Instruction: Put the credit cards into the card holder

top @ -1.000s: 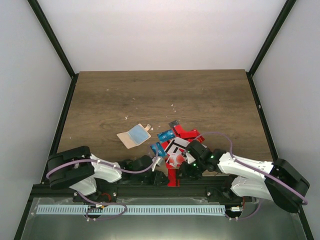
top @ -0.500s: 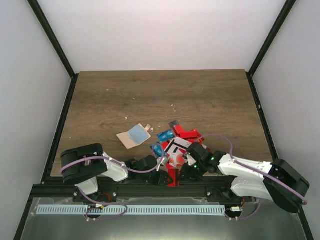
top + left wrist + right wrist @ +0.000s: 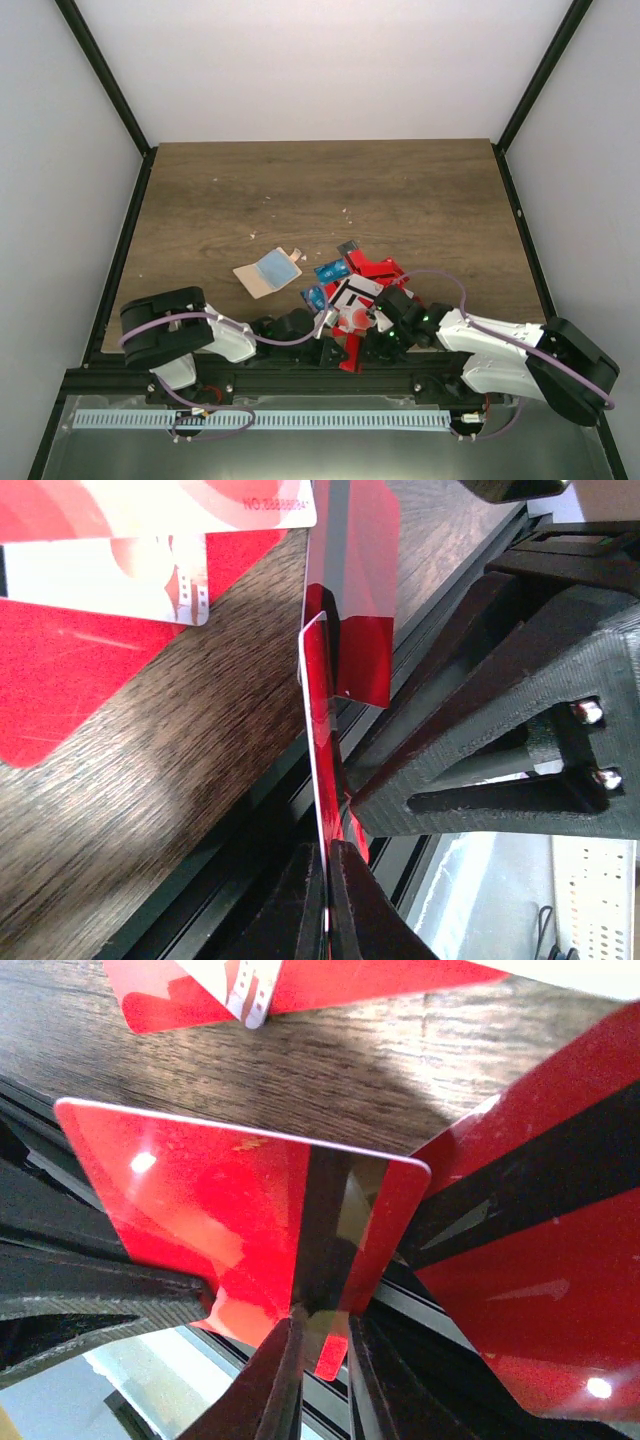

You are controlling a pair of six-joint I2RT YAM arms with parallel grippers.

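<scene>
Wooden table (image 3: 400,190) inside white walls is carrying the credit cards (image 3: 365,275), heaped at its near edge, with the card holder (image 3: 250,279) lying just left. Left gripper (image 3: 325,900) and right gripper (image 3: 322,1345) are each pinching a red card (image 3: 318,710) edgewise. Judged thin, stiff, slippery: gripping across the faces near an edge is advisable.

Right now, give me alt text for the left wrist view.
The left claw pinches a red card, seen edge-on, at the near edge of the wooden table. More red cards lie flat on the wood beyond it, and the black right claw fills the right side.
</scene>
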